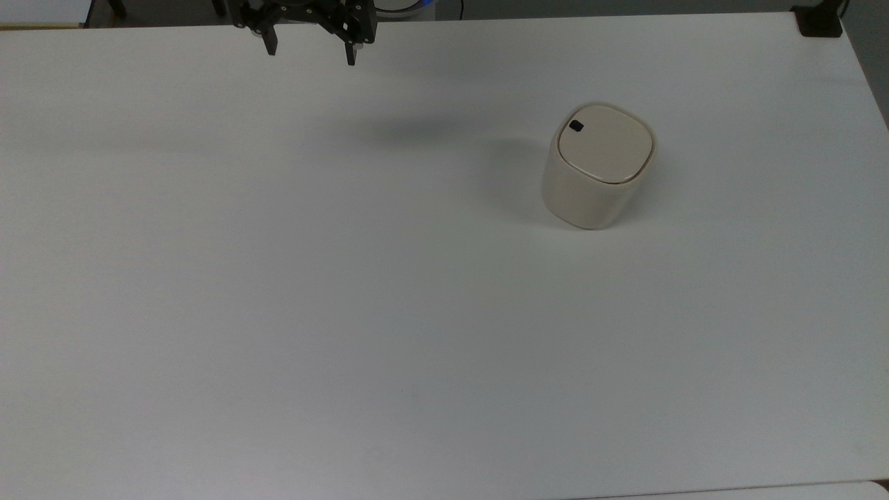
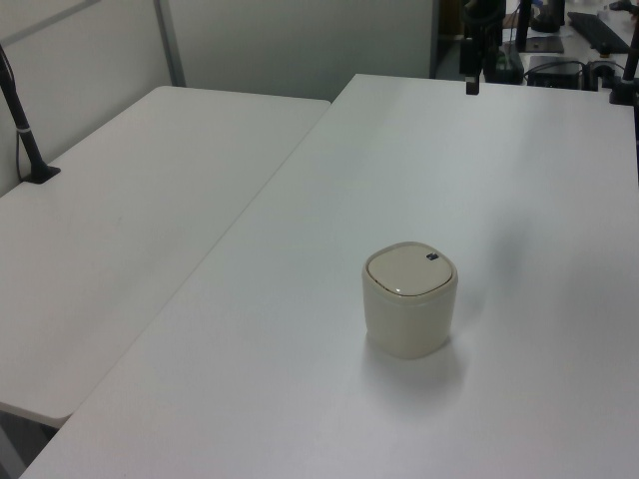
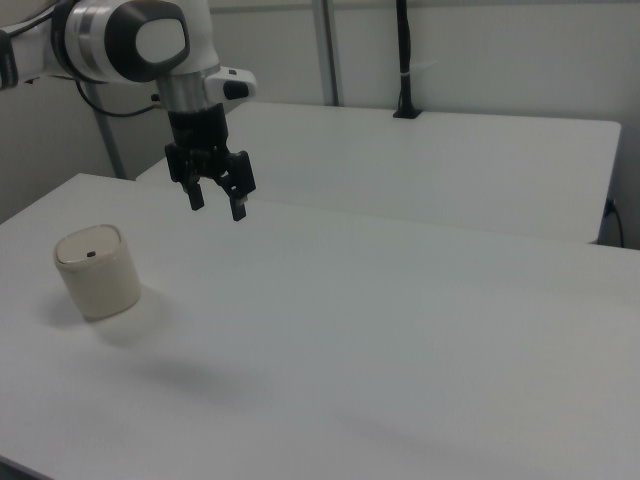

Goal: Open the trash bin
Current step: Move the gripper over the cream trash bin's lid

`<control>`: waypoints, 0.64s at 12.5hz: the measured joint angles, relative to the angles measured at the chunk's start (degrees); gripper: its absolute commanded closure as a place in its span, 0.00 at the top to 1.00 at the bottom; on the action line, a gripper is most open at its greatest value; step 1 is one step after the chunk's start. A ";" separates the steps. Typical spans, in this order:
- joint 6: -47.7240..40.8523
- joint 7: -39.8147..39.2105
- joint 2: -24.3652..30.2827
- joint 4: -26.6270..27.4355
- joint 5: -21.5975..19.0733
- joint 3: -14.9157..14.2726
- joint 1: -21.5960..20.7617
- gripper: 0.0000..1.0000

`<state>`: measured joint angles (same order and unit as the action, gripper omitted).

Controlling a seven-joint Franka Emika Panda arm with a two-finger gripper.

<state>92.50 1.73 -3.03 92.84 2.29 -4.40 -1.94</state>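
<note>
trash bin (image 1: 596, 167) sits lid-down-shut near the tabletop's (image 1: 278, 292) far edge in the top view. gripper (image 1: 310, 55) hangs empty with jaws spread, well apart from it. the black button (image 1: 576, 126) looks tiny, so a slightly off press could probably just shove the bin instead.

White table (image 1: 278, 278): flat, plain surface. A second white table (image 2: 120, 210) stands just beside it along one long edge, at the left view's left. A black post (image 2: 22, 125) rises from that second table. A grey partition wall (image 3: 480, 50) with metal uprights stands behind both tables.
</note>
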 measured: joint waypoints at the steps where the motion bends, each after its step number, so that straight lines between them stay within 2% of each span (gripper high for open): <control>1: 0.00 -2.88 -0.15 -0.05 -0.08 0.07 -0.59 0.21; 2: 0.00 -5.62 -0.39 -0.07 -0.28 0.13 -1.77 0.05; 3: 0.04 -9.29 -0.74 -0.23 -1.76 0.21 -3.31 0.00; 6: 0.08 -21.46 -1.47 -1.30 -8.81 0.36 -8.51 0.00; 8: 1.32 -22.98 -2.82 -1.32 -9.33 0.51 -14.41 0.00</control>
<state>93.82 -21.26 -5.85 91.52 -7.04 -3.90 -16.35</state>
